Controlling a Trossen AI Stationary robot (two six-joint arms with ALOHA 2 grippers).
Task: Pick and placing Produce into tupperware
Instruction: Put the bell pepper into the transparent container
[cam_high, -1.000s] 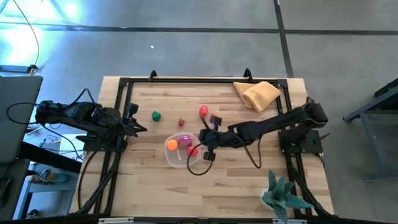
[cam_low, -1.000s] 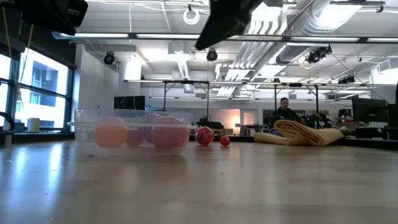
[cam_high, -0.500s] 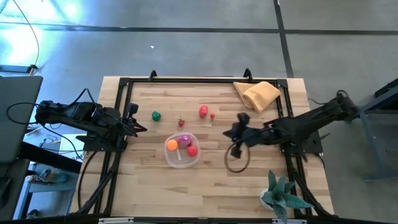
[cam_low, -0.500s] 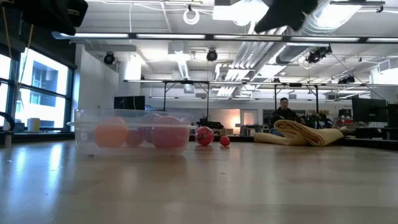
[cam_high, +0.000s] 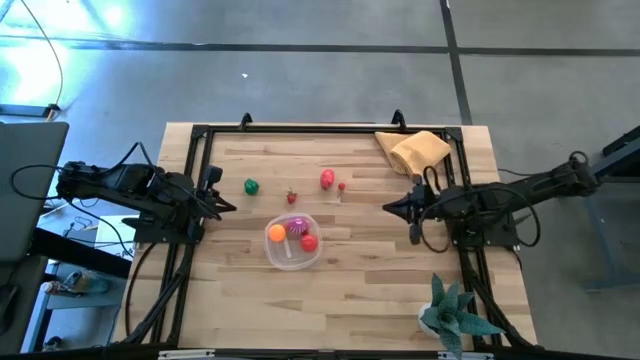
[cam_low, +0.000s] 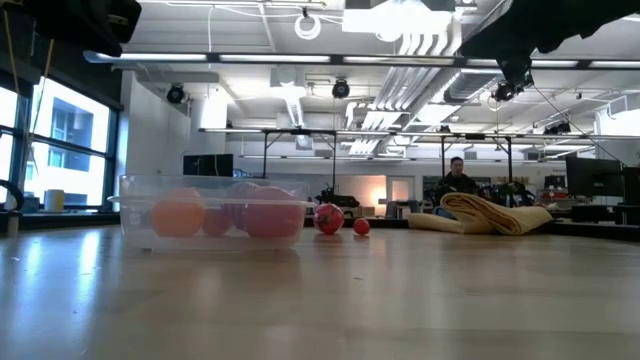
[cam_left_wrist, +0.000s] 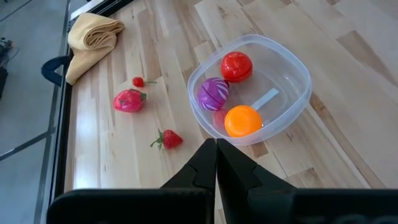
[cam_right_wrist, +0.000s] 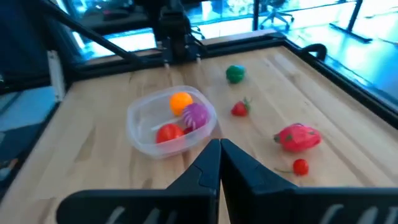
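The round clear tupperware (cam_high: 292, 243) sits mid-table and holds an orange piece (cam_left_wrist: 242, 120), a purple piece (cam_left_wrist: 213, 93) and a red piece (cam_left_wrist: 237, 66). Loose produce lies on the far side of it: a green piece (cam_high: 251, 186), a strawberry (cam_high: 292, 196), a pink-red fruit (cam_high: 327, 179) and a small red cherry (cam_high: 342, 186). My left gripper (cam_left_wrist: 216, 146) is shut and waits at the table's left side (cam_high: 230, 207). My right gripper (cam_right_wrist: 220, 144) is shut, empty, near the right edge (cam_high: 389, 208), pointing at the container.
A folded tan cloth (cam_high: 415, 151) lies at the far right corner, just beyond my right arm. A teal spiky plant (cam_high: 452, 313) stands at the near right corner. A black frame (cam_high: 197, 180) borders the table's left, far and right sides. A person (cam_low: 457, 181) sits far behind.
My right gripper has drawn back from above the tupperware toward the table's right edge and now sits near the right frame. The container and the produce have stayed where they were.
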